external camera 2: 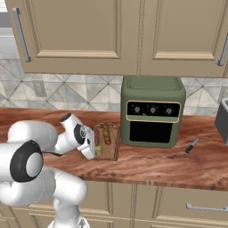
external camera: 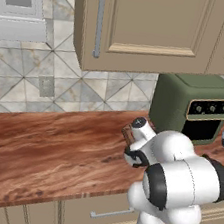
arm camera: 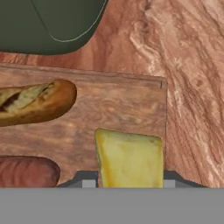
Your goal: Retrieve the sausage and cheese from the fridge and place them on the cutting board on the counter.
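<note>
My pincer [arm camera: 127, 183] pinches the pale yellow cheese wedge [arm camera: 129, 158] directly over the brown wooden cutting board [arm camera: 131, 105], beside the dark red sausage [arm camera: 26, 171].

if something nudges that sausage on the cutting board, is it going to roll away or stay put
The sausage looks like a short rod with rounded ends, so it would probably roll sideways if nudged. It lies flat on the cutting board, whose rim seems barely raised, so that likely wouldn't stop it.

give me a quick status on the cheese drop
End effector low over cutting board, shut on cheese. Sausage already on board beside a bread loaf. Nothing in the way.
</note>
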